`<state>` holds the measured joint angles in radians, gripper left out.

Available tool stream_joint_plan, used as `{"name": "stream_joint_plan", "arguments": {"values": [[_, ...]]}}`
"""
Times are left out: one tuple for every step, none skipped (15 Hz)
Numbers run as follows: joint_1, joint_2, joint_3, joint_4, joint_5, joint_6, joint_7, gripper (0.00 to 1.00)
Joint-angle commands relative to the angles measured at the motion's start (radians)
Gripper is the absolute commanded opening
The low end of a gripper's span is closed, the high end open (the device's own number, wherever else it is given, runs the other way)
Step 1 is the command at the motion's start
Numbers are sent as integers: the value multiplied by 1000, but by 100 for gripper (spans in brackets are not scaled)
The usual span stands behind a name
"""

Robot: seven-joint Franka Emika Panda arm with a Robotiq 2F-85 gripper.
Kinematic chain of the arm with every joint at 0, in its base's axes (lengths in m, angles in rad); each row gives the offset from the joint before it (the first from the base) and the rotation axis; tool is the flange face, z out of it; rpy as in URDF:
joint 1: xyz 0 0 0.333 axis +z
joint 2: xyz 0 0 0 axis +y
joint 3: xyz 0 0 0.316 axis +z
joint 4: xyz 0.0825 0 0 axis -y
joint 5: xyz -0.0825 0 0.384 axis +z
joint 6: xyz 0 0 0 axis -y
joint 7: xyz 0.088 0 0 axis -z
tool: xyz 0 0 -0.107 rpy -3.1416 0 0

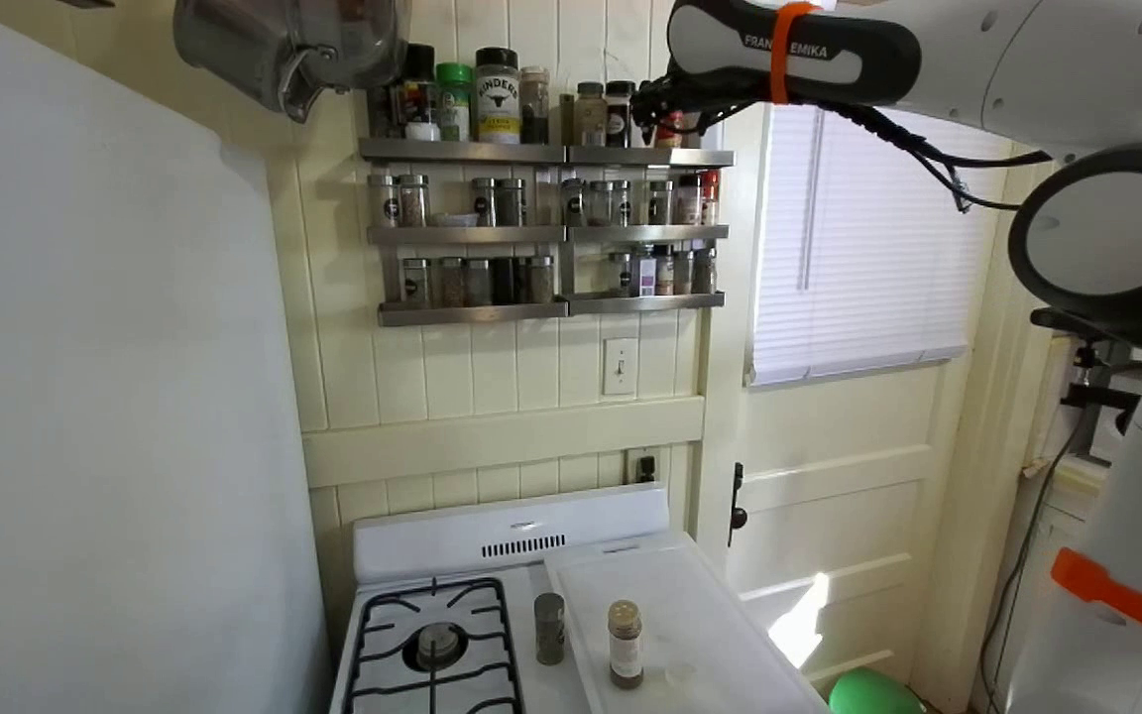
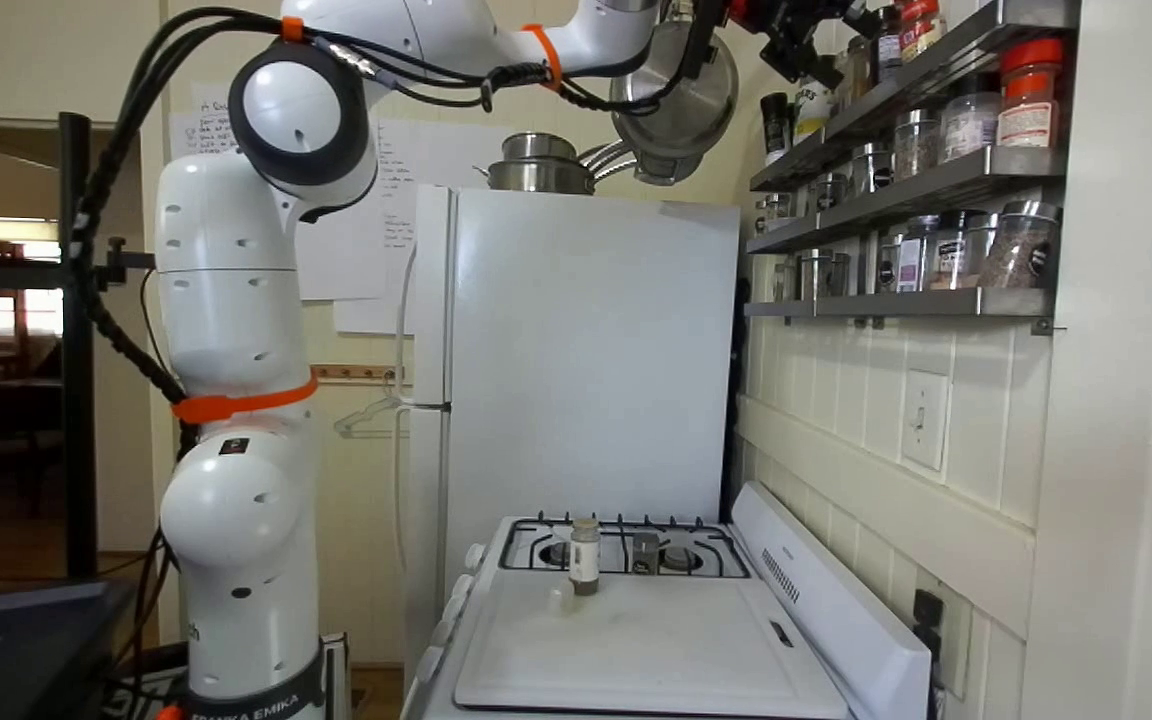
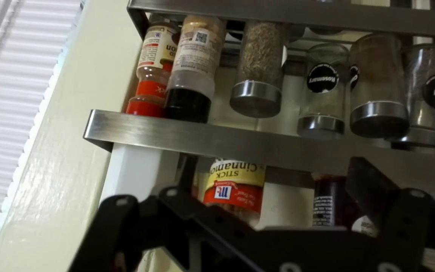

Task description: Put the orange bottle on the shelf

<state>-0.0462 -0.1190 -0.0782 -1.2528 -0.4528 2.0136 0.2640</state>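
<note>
I take the orange bottle (image 3: 236, 190) to be the cinnamon jar: wrist view, five o'clock, on top tier of shelf (image 3: 217, 141). Gripper (image 3: 274, 162) spread, showing either side. Probably light, stiff, slick; I'd grip mid-body.

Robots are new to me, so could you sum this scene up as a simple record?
Gripper: open, up at the top shelf
Orange-red cinnamon jar: on that shelf, between the jaws in the wrist view
Rack: metal, three tiers, above the stove
Pale jar: upright on the stove's white cover
Dark jar: upright beside the burner grate
Unclear: whether gripper and cinnamon jar touch
</note>
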Motion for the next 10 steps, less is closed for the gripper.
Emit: {"name": "stream_joint_plan", "arguments": {"values": [[-2,-148,1,-243,-33,118,42,100],[-4,-175,2,-289,-42,145,51,100],[-5,-199,1,-329,-42,168,48,100],[-6,-219,0,-364,-48,186,54,100],[-6,-240,0,-401,-49,202,54,100],[-9,-260,0,-428,-53,205,56,100],[-52,-273,29,-451,-34,216,43,100],[-59,-290,33,-475,-32,217,44,100],[-69,-304,38,-497,-30,225,43,100],[-78,-319,43,-518,-27,229,41,100]]}}
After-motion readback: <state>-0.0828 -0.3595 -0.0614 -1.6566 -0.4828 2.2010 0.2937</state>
